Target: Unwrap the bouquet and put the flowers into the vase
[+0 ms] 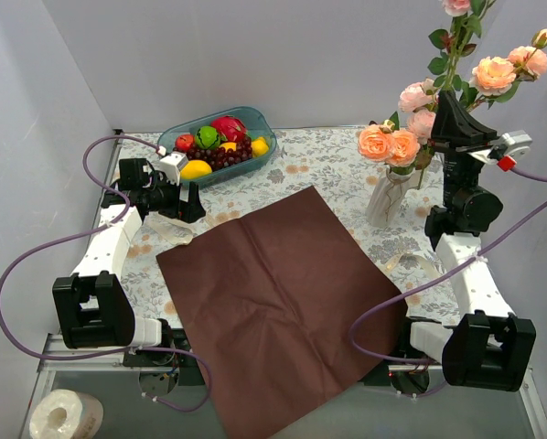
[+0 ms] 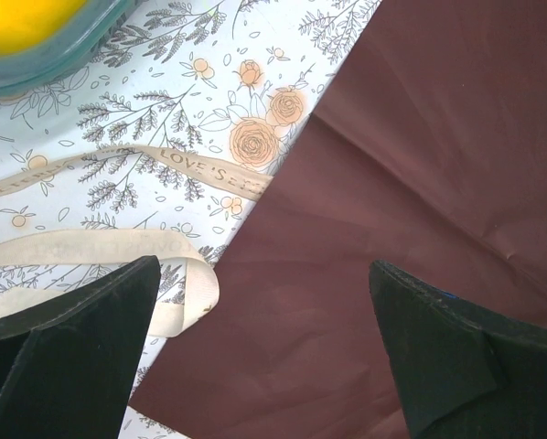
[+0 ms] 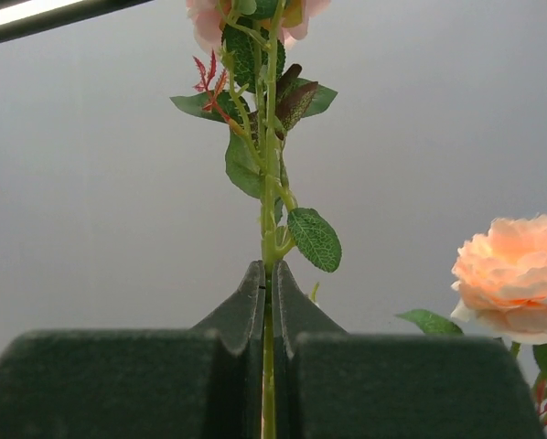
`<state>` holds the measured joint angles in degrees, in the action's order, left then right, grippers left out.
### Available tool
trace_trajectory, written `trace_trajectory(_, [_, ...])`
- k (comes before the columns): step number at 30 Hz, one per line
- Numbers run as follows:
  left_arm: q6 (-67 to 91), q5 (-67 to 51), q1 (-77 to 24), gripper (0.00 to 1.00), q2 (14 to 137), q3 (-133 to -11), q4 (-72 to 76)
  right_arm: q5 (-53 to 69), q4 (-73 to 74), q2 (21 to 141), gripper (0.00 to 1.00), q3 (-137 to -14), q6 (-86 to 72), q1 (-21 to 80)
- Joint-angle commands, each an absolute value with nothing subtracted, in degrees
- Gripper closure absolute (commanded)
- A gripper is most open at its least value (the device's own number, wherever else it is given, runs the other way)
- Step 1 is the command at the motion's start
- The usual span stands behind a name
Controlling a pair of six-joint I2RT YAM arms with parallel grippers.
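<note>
- Left hand [image 2: 264,265] hangs released over the cream ribbon [image 2: 118,165] and the edge of the maroon paper [image 1: 273,293], which lies unfolded flat on the counter [image 1: 328,160].
- White vase [image 1: 386,199] stands right of the paper, holding peach flowers [image 1: 390,144].
- Right hand [image 3: 267,274] is clenched on one rose stem [image 3: 271,183] above the vase.

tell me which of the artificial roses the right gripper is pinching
The tallest pink rose, at the top edge: its green stem runs down into the shut right gripper. The peach blooms and lower pink blooms are ungripped.
</note>
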<state>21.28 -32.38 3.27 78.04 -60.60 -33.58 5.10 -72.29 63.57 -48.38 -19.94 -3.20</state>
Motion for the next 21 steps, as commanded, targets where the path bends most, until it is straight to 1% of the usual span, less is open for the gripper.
trace_trajectory(1, [20.83, -32.78, 3.6, 0.02, 77.78, -60.38, -32.08, 7.91, -85.77, 65.65, 0.99, -47.99, -24.17, -3.78])
trace_trajectory(9, [19.95, -32.35, 3.6, 0.02, 79.01, -62.31, -34.36, 8.09, -96.15, 71.71, 0.99, -49.66, -25.13, -3.78])
trace_trajectory(12, [19.6, -32.87, 3.6, 0.02, 79.1, -63.54, -35.77, 10.71, -97.12, 70.85, 0.99, -50.54, -25.84, -3.78])
trace_trajectory(15, [20.21, -34.18, 3.6, 0.02, 78.22, -63.9, -36.3, 15.28, -91.42, 67.78, 0.99, -52.03, -23.74, -3.52])
trace_trajectory(18, [21.09, -35.59, 3.6, 0.02, 77.26, -63.72, -36.39, 16.26, -87.03, 62.6, 0.99, -52.82, -21.36, -3.16])
trace_trajectory(21, [21.44, -35.51, 3.52, 0.02, 76.29, -63.72, -36.56, 16.87, -80.79, 60.39, 0.99, -54.93, -19.78, -3.25])
